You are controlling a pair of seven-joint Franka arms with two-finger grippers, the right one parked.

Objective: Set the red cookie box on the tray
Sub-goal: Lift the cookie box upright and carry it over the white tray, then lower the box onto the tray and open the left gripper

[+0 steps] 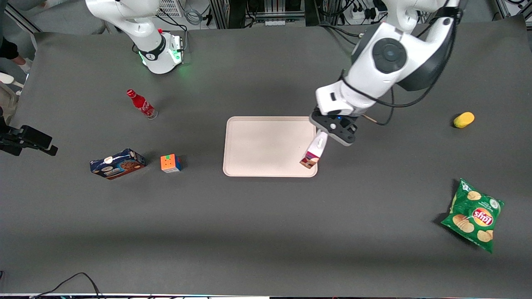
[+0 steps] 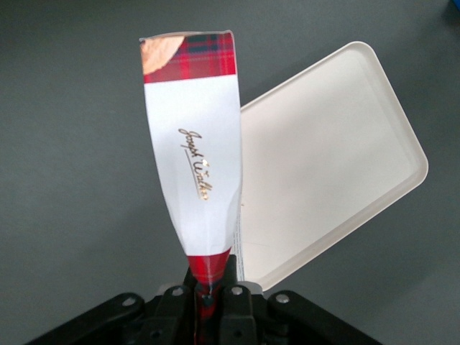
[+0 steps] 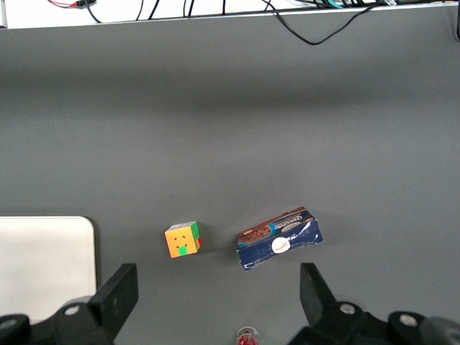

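gripper (image 1: 319, 139) of the left arm hangs over the working-arm-end edge of the tray, wrist pointing down, arm reaching in from the working arm's end of the table. black fingers (image 2: 233, 305) are clamped on one end of the long slim dark-red plaid cookie box with white label patch (image 1: 314, 152). box hangs tilted in the air, free end lowest, over the tray corner nearest the front camera on that edge; contact with the tray surface not resolvable. large flat pale pinkish-beige plastic tray with rounded corners and low rim (image 1: 266, 145) sits mid-table on the dark grey table (image 1: 266, 232).

count, one each: shorter dark-blue cookie box (image 1: 117, 163), multicoloured puzzle cube (image 1: 171, 163) just beside it, red soda bottle (image 1: 141, 104), yellow lemon-like object (image 1: 464, 119), green chip bag (image 1: 474, 214). blue box, cube and bottle lie toward the parked arm's end; lemon-like object and bag toward the working arm's end.
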